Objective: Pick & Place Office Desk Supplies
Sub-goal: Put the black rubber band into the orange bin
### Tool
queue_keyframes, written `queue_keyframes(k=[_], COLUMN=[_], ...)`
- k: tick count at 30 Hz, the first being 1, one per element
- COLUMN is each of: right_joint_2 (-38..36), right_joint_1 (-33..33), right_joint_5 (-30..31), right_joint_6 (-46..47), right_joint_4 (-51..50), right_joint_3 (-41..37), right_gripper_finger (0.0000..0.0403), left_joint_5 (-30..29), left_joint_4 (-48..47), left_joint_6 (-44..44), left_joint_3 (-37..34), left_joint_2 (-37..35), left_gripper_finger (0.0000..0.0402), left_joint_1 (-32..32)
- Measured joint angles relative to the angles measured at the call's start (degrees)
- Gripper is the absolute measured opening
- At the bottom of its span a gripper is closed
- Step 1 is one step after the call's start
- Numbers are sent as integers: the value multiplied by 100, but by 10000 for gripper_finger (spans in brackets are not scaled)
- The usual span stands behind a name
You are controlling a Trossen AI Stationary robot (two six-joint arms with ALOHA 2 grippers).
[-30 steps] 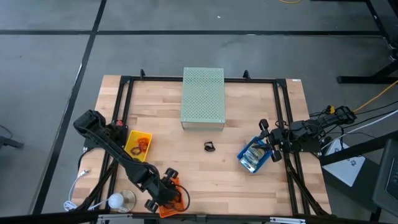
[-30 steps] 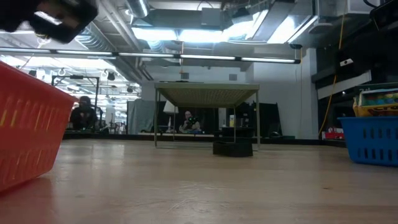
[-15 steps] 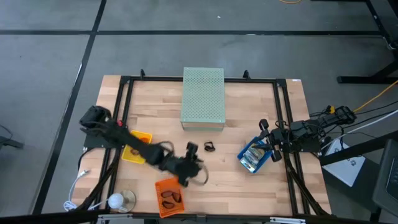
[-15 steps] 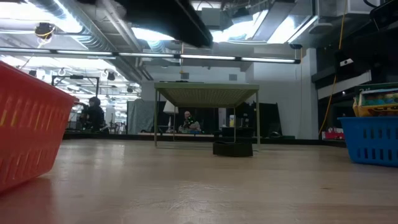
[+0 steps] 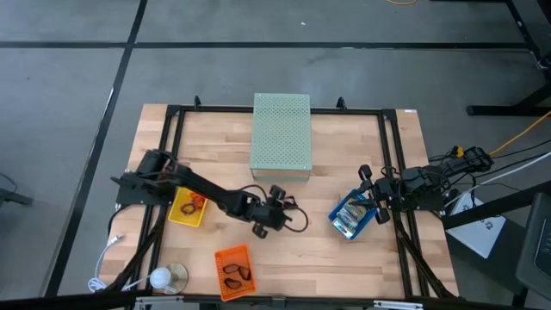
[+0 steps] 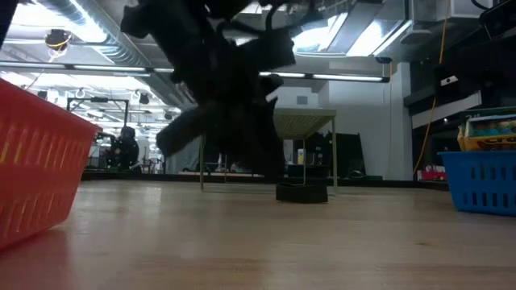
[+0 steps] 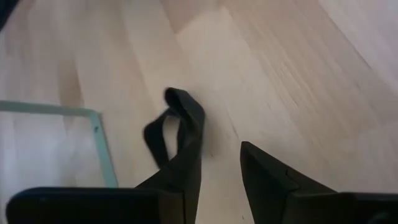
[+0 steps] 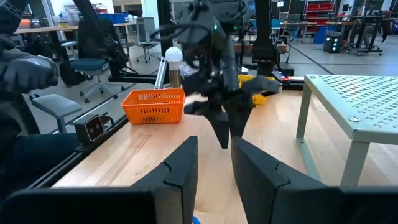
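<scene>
Left gripper over mid-table, fingers parted, 1 finger just beside black loop lying on bare wood near green box. Right gripper parked, fingers parted, above blue tray of packets.

light: bright ceiling strips, even | blur: left arm smeared | shadows: soft

A black loop lies on pale striped wood near a pale green perforated box and yellow, orange and blue trays.
</scene>
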Motion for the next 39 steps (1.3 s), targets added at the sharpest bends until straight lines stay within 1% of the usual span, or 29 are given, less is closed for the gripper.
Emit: queue_keyframes(k=[4,10,16,23,25,31,34,39], right_joint_2=[0,0,0,2,0,0,0,2], right_joint_1=[0,0,0,0,0,0,0,0], right_joint_5=[0,0,0,2,2,2,2,2], right_joint_6=[2,2,2,0,0,2,0,-6], right_joint_4=[1,1,1,-1,1,1,0,-1], right_joint_3=[0,2,2,2,2,2,2,2], right_gripper_finger=[98,98,98,98,98,98,98,98], left_joint_5=[-64,-82,331,365,304,-525,-549,-257], left_joint_4=[6,104,361,431,432,-55,-312,-266], left_joint_6=[251,202,148,130,110,321,415,564], left_joint_3=[0,0,0,0,2,2,2,2], left_joint_2=[161,198,202,202,225,230,211,264], left_gripper_finger=[102,101,94,78,74,70,70,70], left_joint_1=[88,269,356,280,282,310,310,319])
